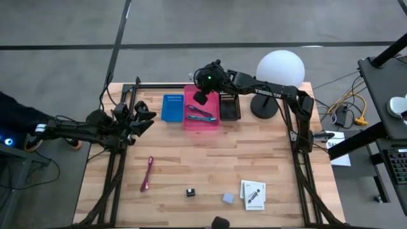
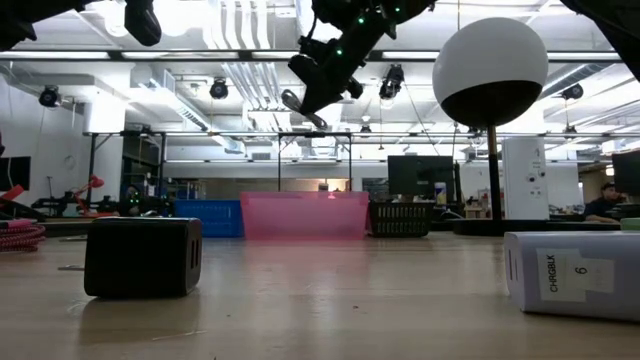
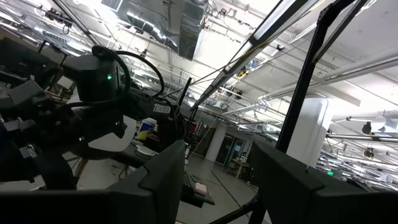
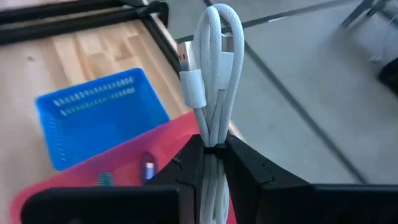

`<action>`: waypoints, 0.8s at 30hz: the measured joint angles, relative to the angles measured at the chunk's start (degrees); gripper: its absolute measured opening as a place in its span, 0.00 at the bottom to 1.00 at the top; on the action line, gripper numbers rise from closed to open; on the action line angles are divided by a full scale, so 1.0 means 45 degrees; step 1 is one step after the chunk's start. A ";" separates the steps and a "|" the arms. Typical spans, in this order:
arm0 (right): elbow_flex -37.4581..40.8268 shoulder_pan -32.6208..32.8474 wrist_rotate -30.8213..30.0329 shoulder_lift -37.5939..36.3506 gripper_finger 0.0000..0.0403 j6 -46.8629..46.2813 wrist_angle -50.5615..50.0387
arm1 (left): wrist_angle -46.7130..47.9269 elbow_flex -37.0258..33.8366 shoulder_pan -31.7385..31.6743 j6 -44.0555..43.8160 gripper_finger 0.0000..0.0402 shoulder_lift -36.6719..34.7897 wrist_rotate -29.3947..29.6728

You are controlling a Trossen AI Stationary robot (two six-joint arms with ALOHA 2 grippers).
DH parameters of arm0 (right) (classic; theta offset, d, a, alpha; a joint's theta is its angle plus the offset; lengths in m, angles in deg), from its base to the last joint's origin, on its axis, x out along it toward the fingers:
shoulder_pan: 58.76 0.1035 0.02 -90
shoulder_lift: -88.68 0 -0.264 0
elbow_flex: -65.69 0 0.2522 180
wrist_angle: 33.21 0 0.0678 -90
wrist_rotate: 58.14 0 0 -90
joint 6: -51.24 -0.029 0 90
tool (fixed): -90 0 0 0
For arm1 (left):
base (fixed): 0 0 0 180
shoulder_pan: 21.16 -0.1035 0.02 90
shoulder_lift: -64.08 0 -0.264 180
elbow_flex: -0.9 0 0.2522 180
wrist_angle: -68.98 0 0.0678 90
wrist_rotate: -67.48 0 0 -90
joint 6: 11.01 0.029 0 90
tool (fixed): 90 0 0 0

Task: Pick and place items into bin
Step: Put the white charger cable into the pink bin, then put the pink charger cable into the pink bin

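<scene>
Right tool clamped on white cable, above pink bin.
Advice: centre over the bin, lower, then release so the bundle clears the rim; cables already inside; blue bin and black basket flank it, lamp near; strap, cubes, card wait on table; left tool parted, empty, at the table's left edge.

Braided white cable, wood-plank table
</scene>
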 joint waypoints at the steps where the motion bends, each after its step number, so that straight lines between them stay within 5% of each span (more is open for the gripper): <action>1: 0.0000 -0.0005 -0.0003 0.0000 0.09 0.0252 0.0008 | 0.0000 0.0000 0.0000 0.0000 0.43 0.0000 0.0002; 24: 0.0015 -0.0052 -0.0017 0.0000 0.30 0.0418 0.0036 | 0.0000 0.0000 0.0000 -0.0010 0.43 0.0000 0.0012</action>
